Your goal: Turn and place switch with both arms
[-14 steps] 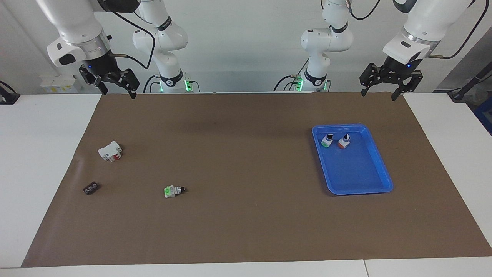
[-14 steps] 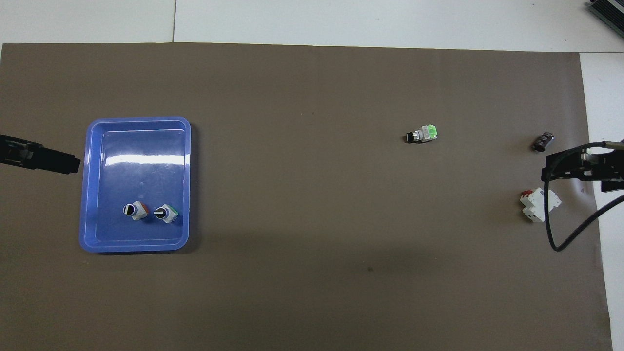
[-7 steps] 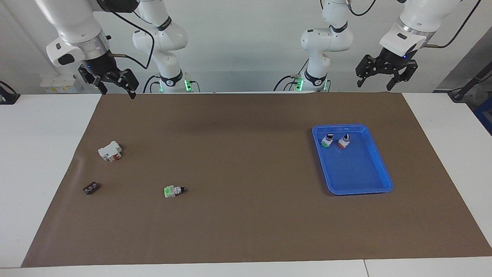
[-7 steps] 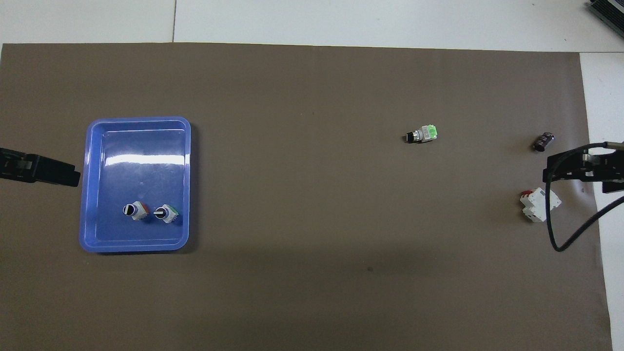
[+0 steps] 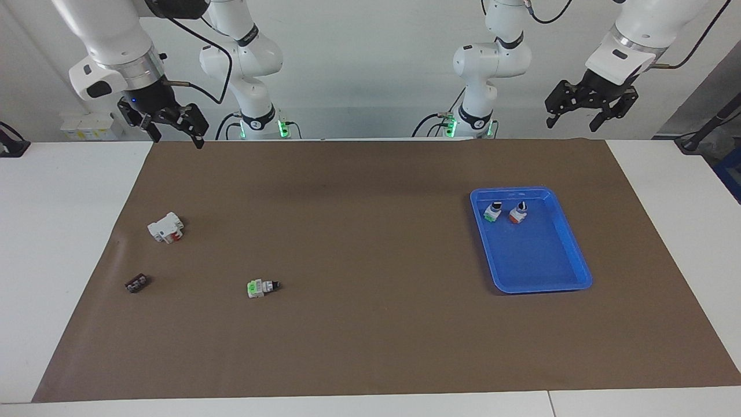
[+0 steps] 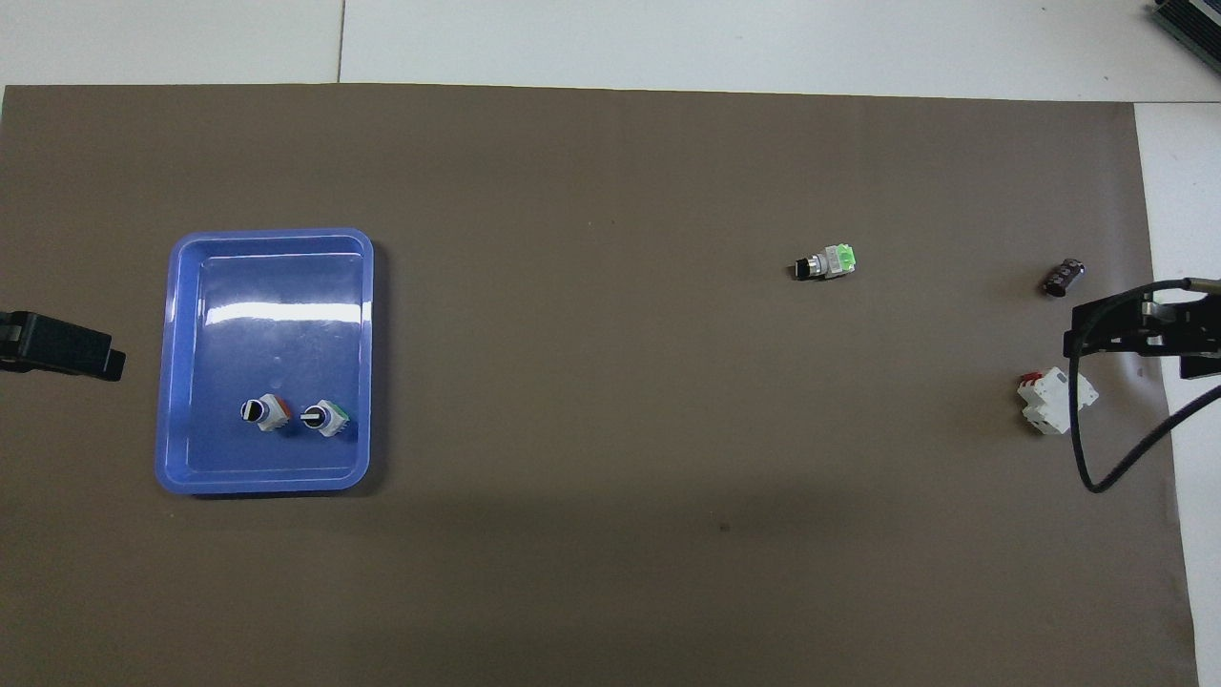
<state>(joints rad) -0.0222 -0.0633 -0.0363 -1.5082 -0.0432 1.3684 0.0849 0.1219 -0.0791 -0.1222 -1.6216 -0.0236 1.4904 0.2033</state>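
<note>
Here, my left fingers (image 5: 590, 113) hang spread and empty, raised at the left arm's end of the surface (image 5: 69, 243). My right fingers (image 5: 168, 124) are likewise spread and hold nothing, raised at the right arm's end, over the brown mat (image 5: 370, 336). That mat covers most of the white surface, and a pale wall stands at the robots' backs.

A blue tray (image 5: 570, 249) lies on the mat toward the left arm's end. In it, at its end nearer the robots, the switch (image 5: 518, 213) stands upright, black knob up, just beside a green-based switch (image 5: 492, 212).

Toward the right arm's end lie a white block with a red part (image 5: 165, 227), a small dark part (image 5: 136, 284) and a green-and-white switch (image 5: 262, 286) on its side.
</note>
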